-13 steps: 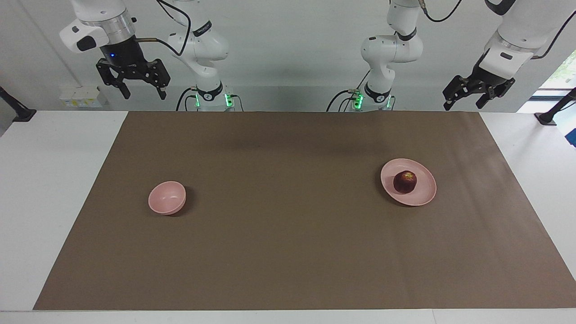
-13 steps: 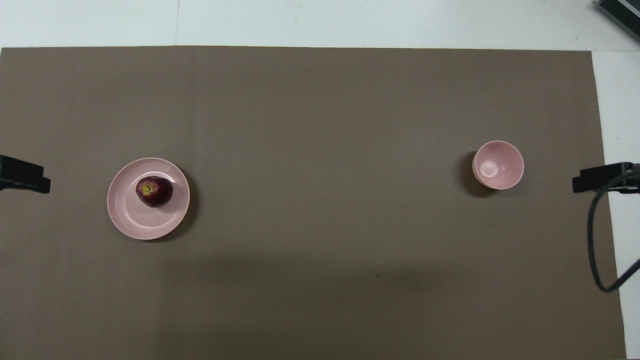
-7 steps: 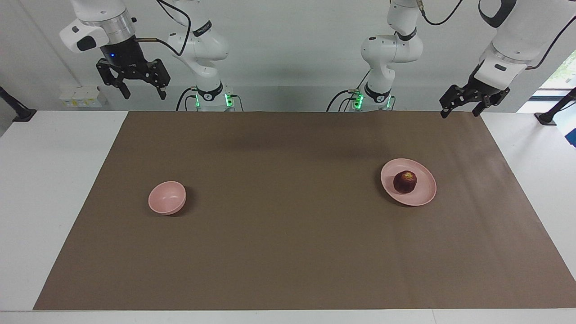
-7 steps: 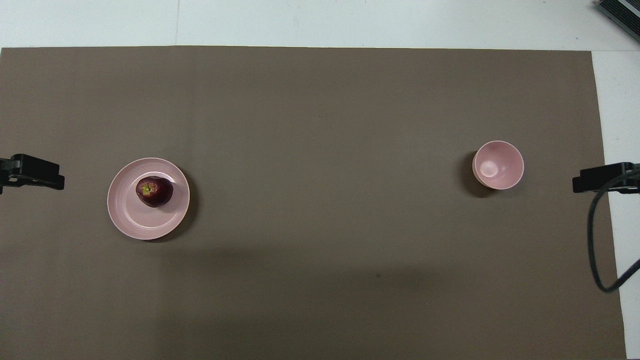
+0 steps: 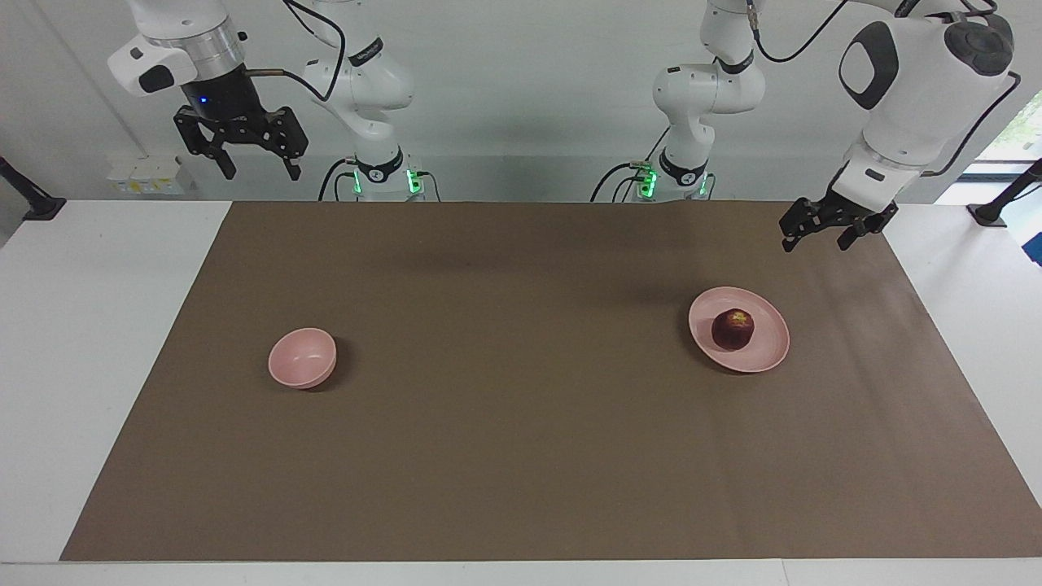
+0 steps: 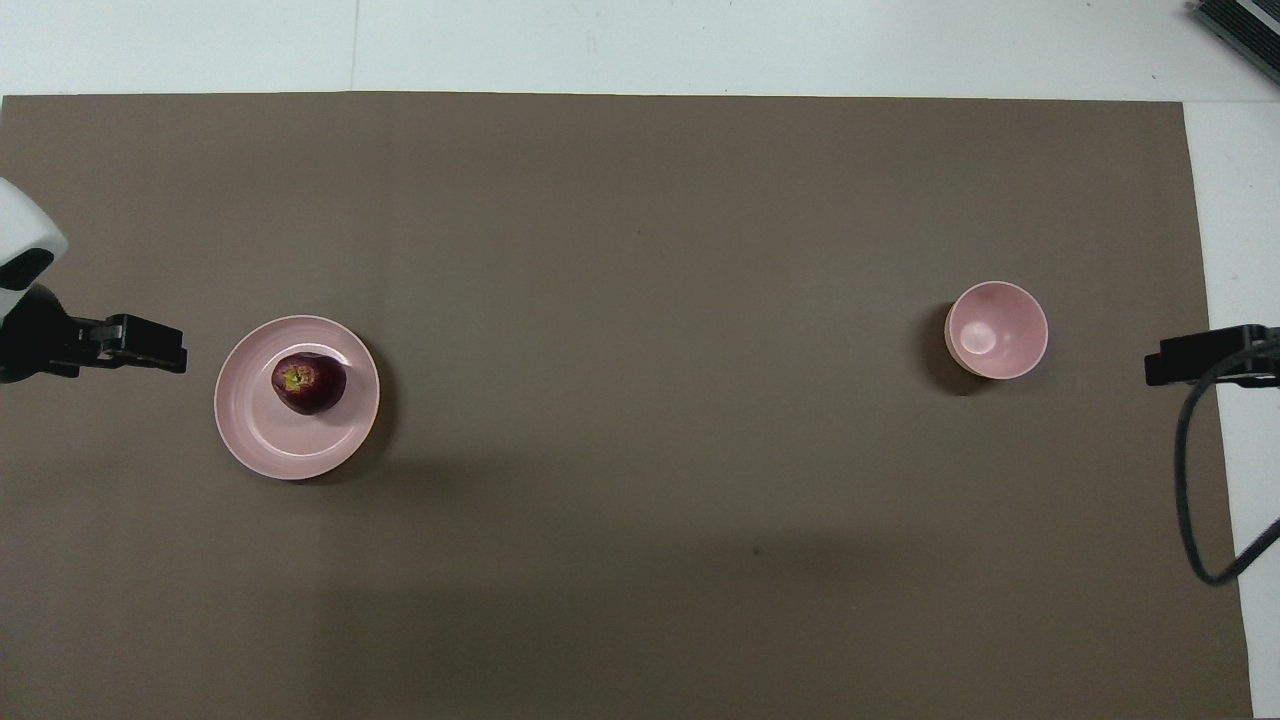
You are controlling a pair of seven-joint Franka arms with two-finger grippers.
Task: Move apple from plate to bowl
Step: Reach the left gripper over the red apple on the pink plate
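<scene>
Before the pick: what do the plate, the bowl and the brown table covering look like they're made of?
Plate and bowl: pale pink, evenly coloured, with a slight sheen; probably plastic or melamine, though ceramic isn't ruled out. Brown covering: thin, flat, dull sheet with straight cut edges, likely paper or card. The apple on the plate is dark red with a faint sheen.

One apple [image 5: 733, 329], one plate [image 5: 765, 356], one bowl [image 5: 302, 357].

Apple [image 5: 733, 329] on plate [image 5: 765, 356], well apart from bowl [image 5: 302, 357].
</scene>
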